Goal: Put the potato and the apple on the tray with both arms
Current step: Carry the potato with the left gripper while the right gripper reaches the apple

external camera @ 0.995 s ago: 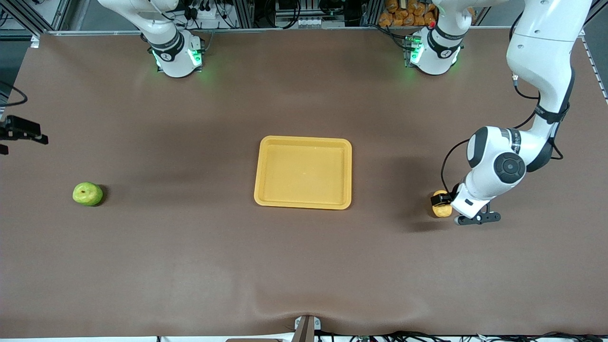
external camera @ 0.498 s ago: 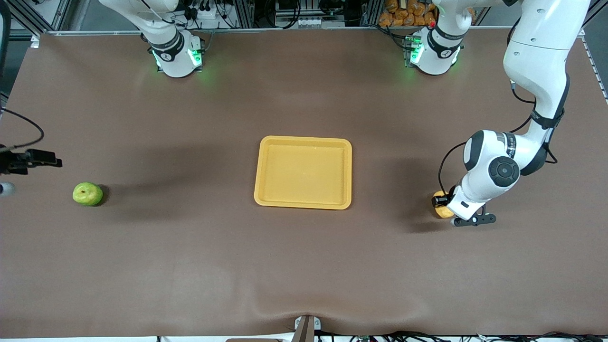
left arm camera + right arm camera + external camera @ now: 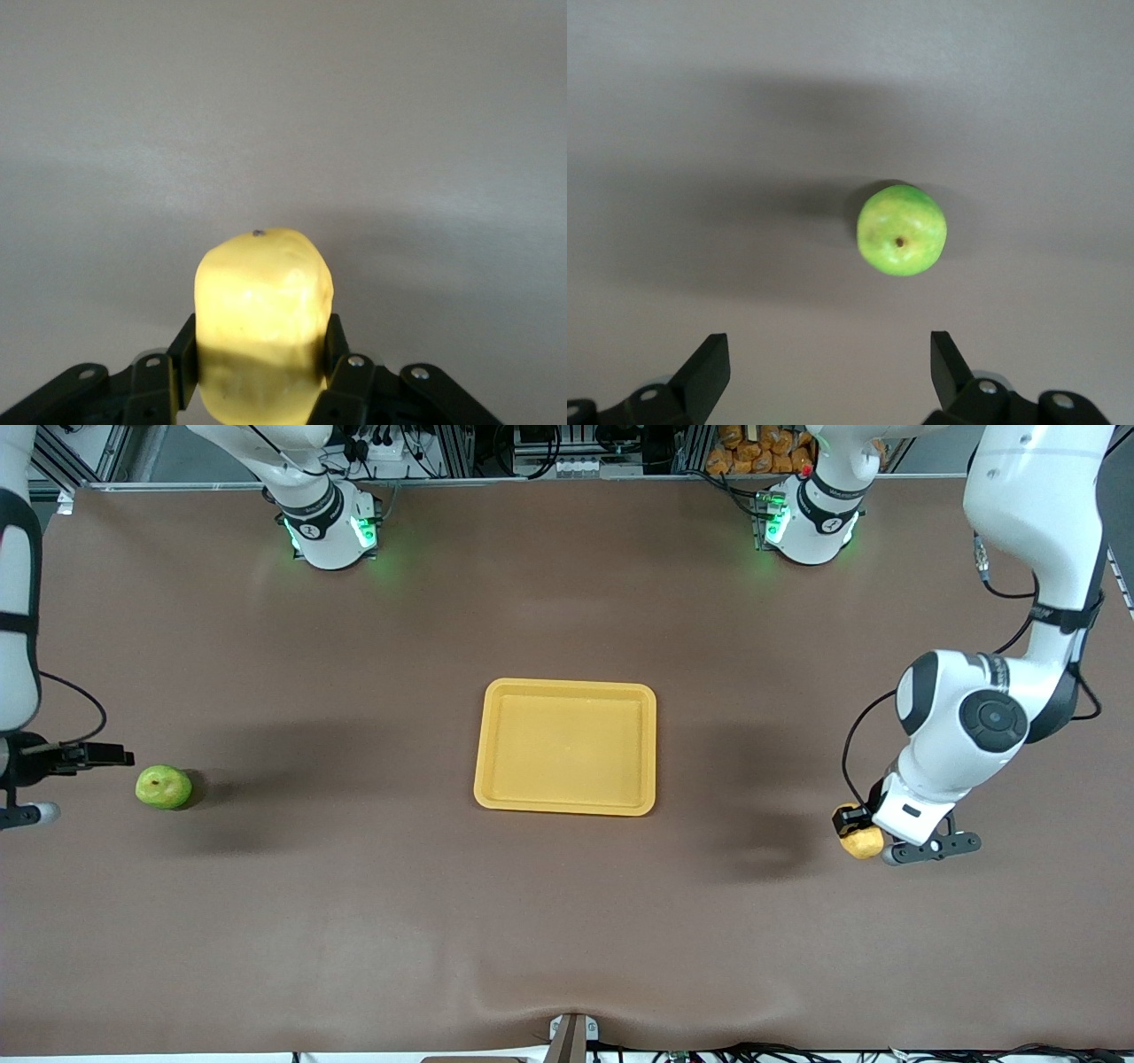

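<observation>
The yellow-tan potato [image 3: 862, 841] is held in my left gripper [image 3: 856, 829], which is shut on it a little above the table toward the left arm's end. In the left wrist view the potato [image 3: 262, 310] sits between the black fingers [image 3: 184, 347] of the left gripper [image 3: 260, 354]. The green apple [image 3: 163, 786] lies on the table toward the right arm's end. My right gripper [image 3: 69, 784] is open and empty beside it. The right wrist view shows the apple [image 3: 902, 229] ahead of the right gripper [image 3: 829, 359]. The yellow-orange tray [image 3: 567, 685] lies empty mid-table.
The brown table top [image 3: 567, 921] has a small metal bracket near its edge closest to the front camera. The arm bases [image 3: 330, 527] stand at the table's edge farthest from that camera. Cables and orange items lie off the table past them.
My left gripper has risen with the potato and shifted toward the left arm's end of the table. My right gripper has come closer to the apple. The apple and tray have not moved.
</observation>
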Controlling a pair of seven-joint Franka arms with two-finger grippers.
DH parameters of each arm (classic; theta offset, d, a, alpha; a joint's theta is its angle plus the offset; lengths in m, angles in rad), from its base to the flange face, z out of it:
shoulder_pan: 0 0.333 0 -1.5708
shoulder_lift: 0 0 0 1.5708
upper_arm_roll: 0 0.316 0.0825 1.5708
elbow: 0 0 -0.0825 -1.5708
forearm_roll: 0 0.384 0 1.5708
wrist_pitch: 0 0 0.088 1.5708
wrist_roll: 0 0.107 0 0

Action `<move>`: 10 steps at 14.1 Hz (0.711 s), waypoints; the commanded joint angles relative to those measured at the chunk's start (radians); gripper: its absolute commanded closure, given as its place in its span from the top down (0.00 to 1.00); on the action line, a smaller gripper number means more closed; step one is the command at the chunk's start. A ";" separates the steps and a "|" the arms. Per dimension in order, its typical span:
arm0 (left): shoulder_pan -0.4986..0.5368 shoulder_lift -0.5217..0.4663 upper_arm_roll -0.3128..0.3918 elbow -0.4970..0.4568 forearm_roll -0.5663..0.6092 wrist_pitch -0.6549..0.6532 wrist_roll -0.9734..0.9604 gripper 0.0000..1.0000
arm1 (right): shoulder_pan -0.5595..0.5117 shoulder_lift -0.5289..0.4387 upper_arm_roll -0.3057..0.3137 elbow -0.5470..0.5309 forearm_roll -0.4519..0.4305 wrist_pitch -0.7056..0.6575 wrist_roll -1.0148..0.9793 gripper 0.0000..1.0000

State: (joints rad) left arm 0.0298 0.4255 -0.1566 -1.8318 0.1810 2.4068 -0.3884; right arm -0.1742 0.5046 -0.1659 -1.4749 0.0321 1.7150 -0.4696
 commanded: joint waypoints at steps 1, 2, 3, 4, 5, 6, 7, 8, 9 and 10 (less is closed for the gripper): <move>0.002 -0.051 -0.053 0.035 0.012 -0.134 -0.052 0.02 | -0.027 0.055 0.009 0.016 -0.001 0.020 -0.015 1.00; 0.002 -0.056 -0.081 0.064 0.014 -0.188 -0.096 0.03 | -0.033 0.077 0.009 0.015 -0.001 0.038 -0.015 1.00; 0.001 -0.056 -0.113 0.089 0.014 -0.236 -0.134 0.02 | -0.037 0.093 0.009 0.005 0.000 0.064 -0.015 1.00; 0.001 -0.056 -0.144 0.106 0.014 -0.268 -0.176 0.03 | -0.040 0.106 0.009 -0.007 0.000 0.089 -0.015 1.00; 0.001 -0.056 -0.177 0.112 0.014 -0.282 -0.214 0.03 | -0.041 0.113 0.009 -0.024 0.000 0.115 -0.017 1.00; 0.001 -0.056 -0.213 0.112 0.014 -0.285 -0.251 0.03 | -0.041 0.126 0.009 -0.041 0.000 0.145 -0.015 1.00; -0.002 -0.053 -0.246 0.112 0.018 -0.290 -0.304 0.03 | -0.041 0.130 0.009 -0.056 0.000 0.184 -0.017 1.00; -0.013 -0.048 -0.280 0.114 0.023 -0.290 -0.361 0.03 | -0.042 0.135 0.009 -0.065 0.000 0.205 -0.018 1.00; -0.046 -0.044 -0.297 0.115 0.029 -0.290 -0.421 0.03 | -0.044 0.150 0.009 -0.070 0.000 0.222 -0.029 1.00; -0.097 -0.030 -0.294 0.121 0.031 -0.290 -0.473 0.03 | -0.053 0.161 0.009 -0.073 0.000 0.245 -0.050 1.00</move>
State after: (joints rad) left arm -0.0011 0.3729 -0.4390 -1.7324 0.1811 2.1357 -0.7567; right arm -0.2020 0.6561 -0.1667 -1.5351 0.0321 1.9249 -0.4803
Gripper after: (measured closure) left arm 0.432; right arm 0.000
